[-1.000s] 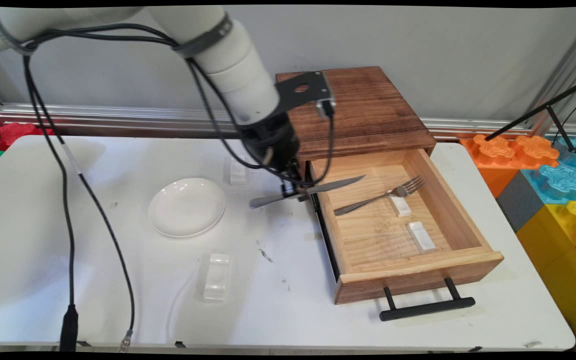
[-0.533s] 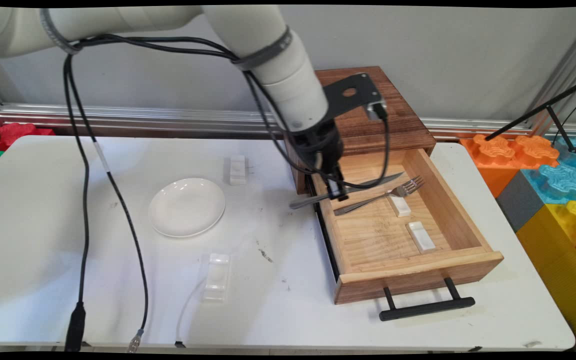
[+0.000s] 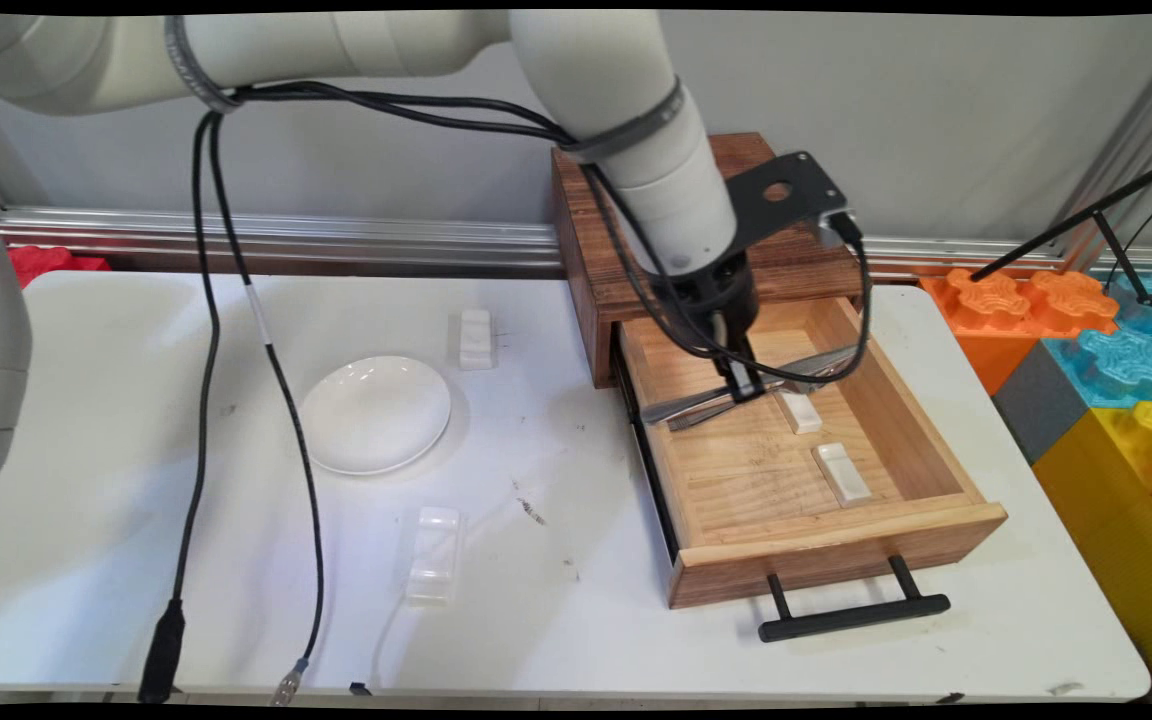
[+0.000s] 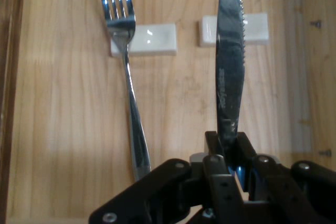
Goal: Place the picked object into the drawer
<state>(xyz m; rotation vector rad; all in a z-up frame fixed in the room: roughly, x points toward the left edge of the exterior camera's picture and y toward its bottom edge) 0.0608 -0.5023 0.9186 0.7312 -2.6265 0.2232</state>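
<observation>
Moved rightward since the earlier frame, the hand (image 3: 744, 385) now hangs over the open drawer (image 3: 921, 420) at centre right, clamped on a knife (image 4: 229, 77). Knife lies above a fork (image 4: 127, 77) and two white rests (image 4: 152, 39); a plate (image 3: 374, 413) sits on the bench (image 3: 536, 560).

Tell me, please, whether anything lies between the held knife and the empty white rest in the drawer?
Nothing visible does. The gripper holds the knife above the drawer, its blade over the free rest. The fork lies beside it on the other rest.
</observation>
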